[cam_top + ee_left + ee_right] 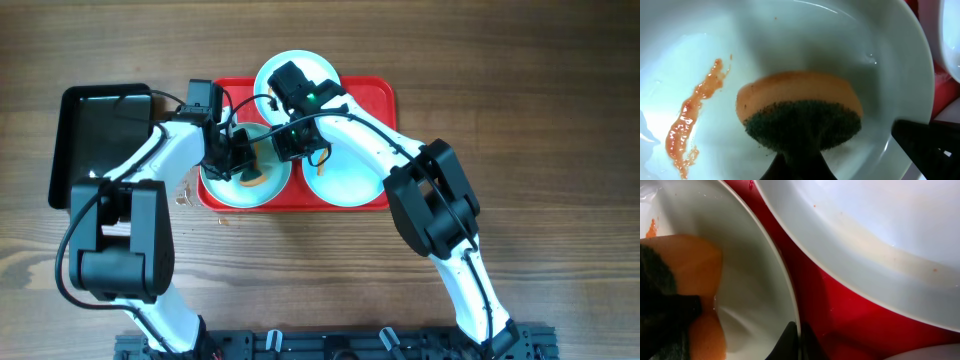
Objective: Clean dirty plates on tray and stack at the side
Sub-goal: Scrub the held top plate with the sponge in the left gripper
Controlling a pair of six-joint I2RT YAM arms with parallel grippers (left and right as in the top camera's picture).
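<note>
1. Your working piece is the smeared plate (225, 192), at the left end of the tray (375, 92). A second plate (345, 185) lies just beside it on the right. A third plate (275, 72) laps over the tray's far edge.
2. Your left jaws are pinching a sponge (800, 107) that rests in the plate's well. It sits beside the orange-red smear (692, 115), not on it.
3. Your right jaws look pressed onto that plate's right rim, one finger inside and one outside, which braces it.
4. Expect the plate to be stiff, glossy and slick, since its surface looks wet. It is probably light enough to skate on the smooth plastic tray when you scrub, so the brace matters.
5. The thin rim is the only place to take hold. Bite well over the lip, because a shallow pinch on a wet glaze may slip.
6. It may be brittle, so set it down softly on the bench (540, 120) when you stack it.
7. The sponge is soft, so it will squash and drag rather than slide.
</note>
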